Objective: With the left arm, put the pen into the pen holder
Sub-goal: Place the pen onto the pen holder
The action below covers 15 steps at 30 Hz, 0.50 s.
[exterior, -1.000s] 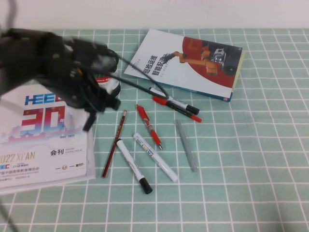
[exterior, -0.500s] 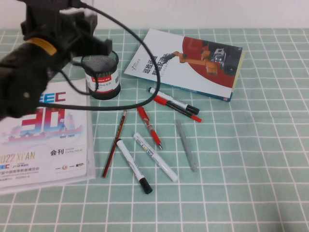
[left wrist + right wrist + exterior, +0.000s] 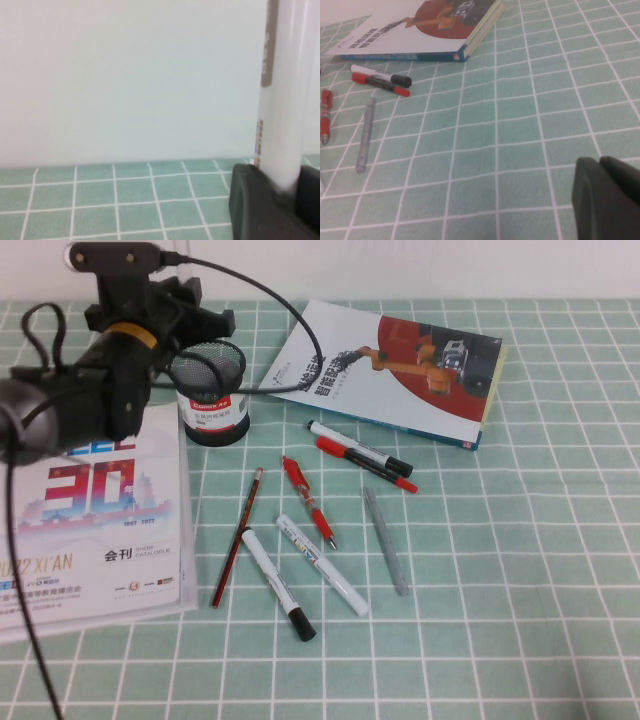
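Since 0.5 s ago the left arm has pulled back. The left gripper now hangs just behind the pen holder, clamped on the pen, which stands upright. Light, stiff and smooth, the pen may slip, so a mid-barrel hold suits it. The right gripper sits low over the cloth; it is shut and empty.

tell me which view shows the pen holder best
High view: the pen holder stands by the left gripper. Left wrist view shows only the pen it grips; right wrist view misses it, showing the right gripper over the table.
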Each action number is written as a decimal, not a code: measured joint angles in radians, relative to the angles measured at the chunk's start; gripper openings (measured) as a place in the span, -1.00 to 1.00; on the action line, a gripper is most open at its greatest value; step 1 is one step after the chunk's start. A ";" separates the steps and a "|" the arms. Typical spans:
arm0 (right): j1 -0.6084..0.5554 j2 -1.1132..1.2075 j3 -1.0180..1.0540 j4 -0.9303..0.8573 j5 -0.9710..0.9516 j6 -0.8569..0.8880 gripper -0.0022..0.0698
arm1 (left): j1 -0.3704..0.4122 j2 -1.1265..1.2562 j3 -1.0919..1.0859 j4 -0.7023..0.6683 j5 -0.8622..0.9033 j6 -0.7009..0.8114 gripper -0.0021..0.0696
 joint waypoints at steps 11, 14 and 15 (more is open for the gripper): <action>0.000 0.000 0.000 0.000 0.000 0.000 -1.00 | 0.016 0.170 -0.176 -0.004 0.094 -0.004 -0.61; 0.000 0.000 0.000 0.000 0.000 0.000 -1.00 | 0.016 0.178 -0.176 -0.004 0.122 -0.004 -0.61; 0.000 0.000 0.000 0.000 0.000 0.000 -1.00 | 0.016 0.180 -0.176 -0.004 0.127 -0.004 -0.61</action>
